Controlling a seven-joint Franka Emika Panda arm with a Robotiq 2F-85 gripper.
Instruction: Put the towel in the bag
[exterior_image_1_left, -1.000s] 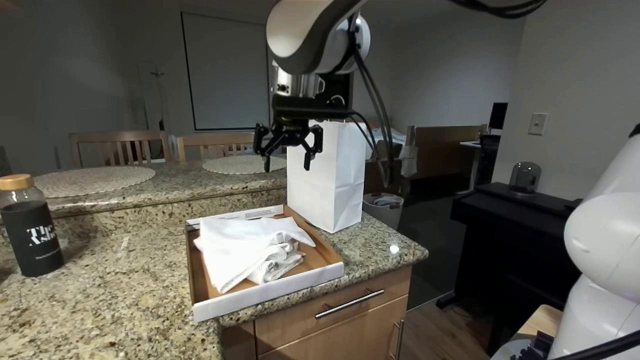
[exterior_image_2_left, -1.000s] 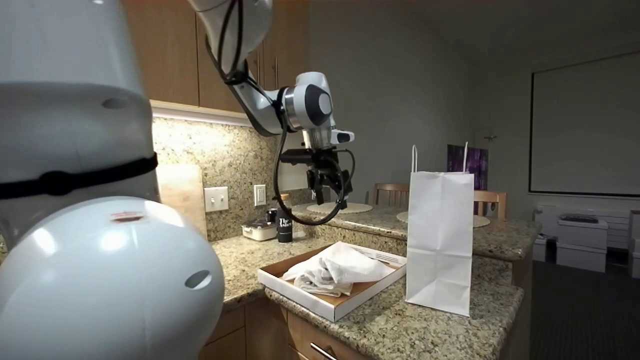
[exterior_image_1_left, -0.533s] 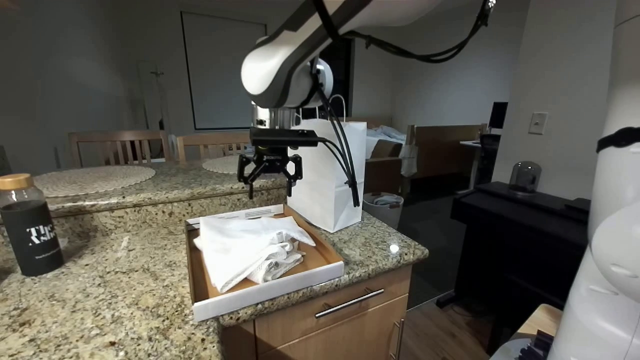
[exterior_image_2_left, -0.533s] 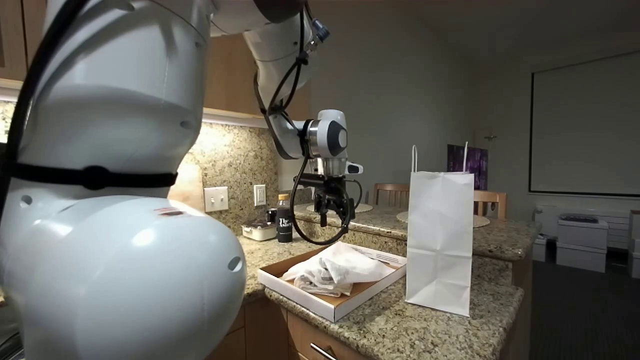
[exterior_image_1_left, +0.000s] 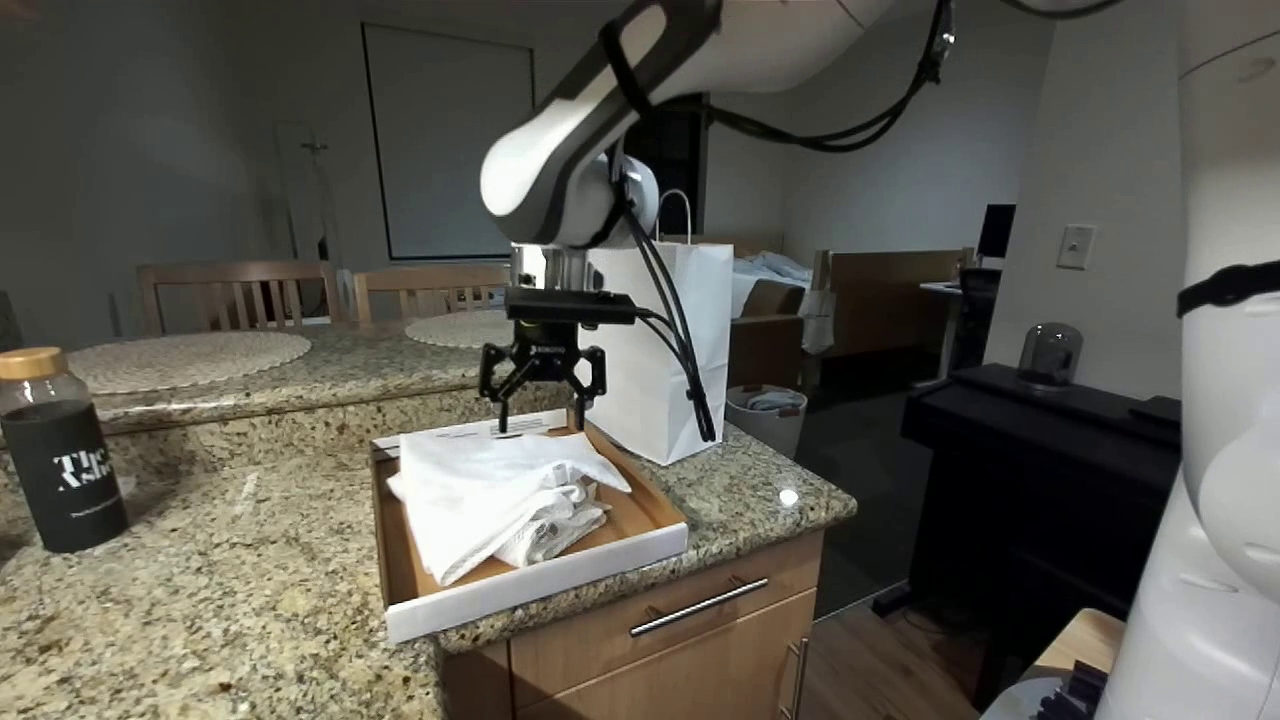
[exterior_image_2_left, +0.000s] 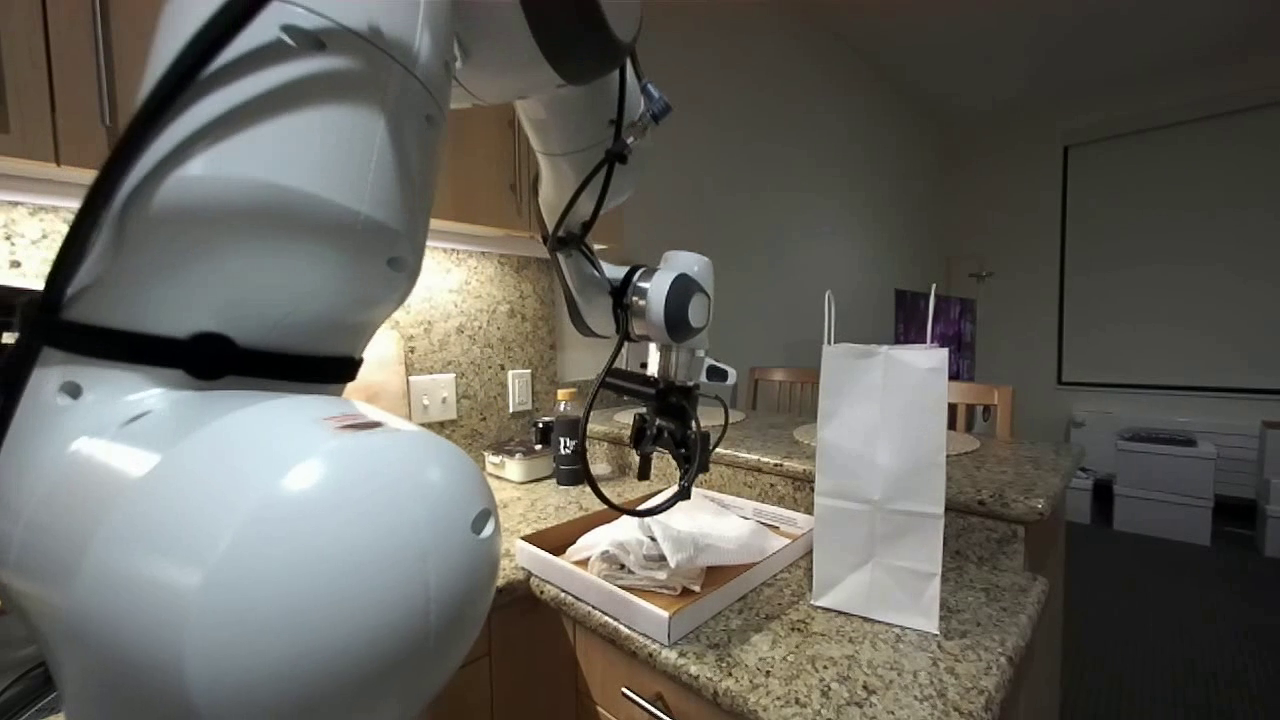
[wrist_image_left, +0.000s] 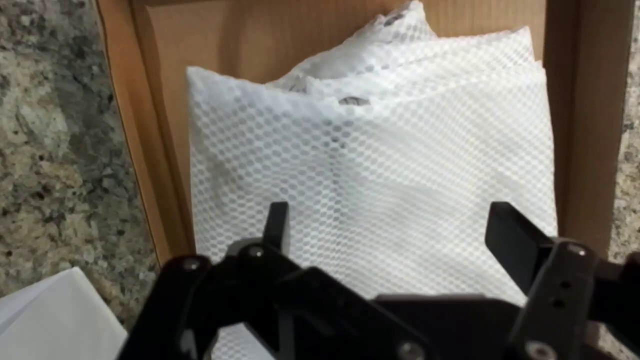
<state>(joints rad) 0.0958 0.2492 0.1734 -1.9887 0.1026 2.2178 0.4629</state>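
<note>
A white mesh-like towel (exterior_image_1_left: 470, 490) lies folded and rumpled in a shallow cardboard tray (exterior_image_1_left: 540, 592) on the counter. The towel (exterior_image_2_left: 715, 540) and tray (exterior_image_2_left: 598, 592) also show in an exterior view. A tall white paper bag (exterior_image_1_left: 695, 350) stands upright beside the tray; the bag (exterior_image_2_left: 880, 480) shows its handles up, its inside hidden. My gripper (exterior_image_1_left: 541, 425) is open and empty, pointing down above the tray's far part. In the wrist view, my gripper (wrist_image_left: 390, 212) has its fingers wide apart over the towel (wrist_image_left: 370, 155), with a corner of the bag (wrist_image_left: 60, 320) at lower left.
A dark bottle with a wooden cap (exterior_image_1_left: 62, 460) stands on the granite counter. A raised counter ledge with round placemats (exterior_image_1_left: 190, 362) runs behind the tray. A light food container (exterior_image_2_left: 518, 462) sits near the bottle. The counter's edge lies just beyond the bag.
My gripper has moved down and away from in front of the bag to above the towel, staying open. The towel, tray and bag have not moved.
</note>
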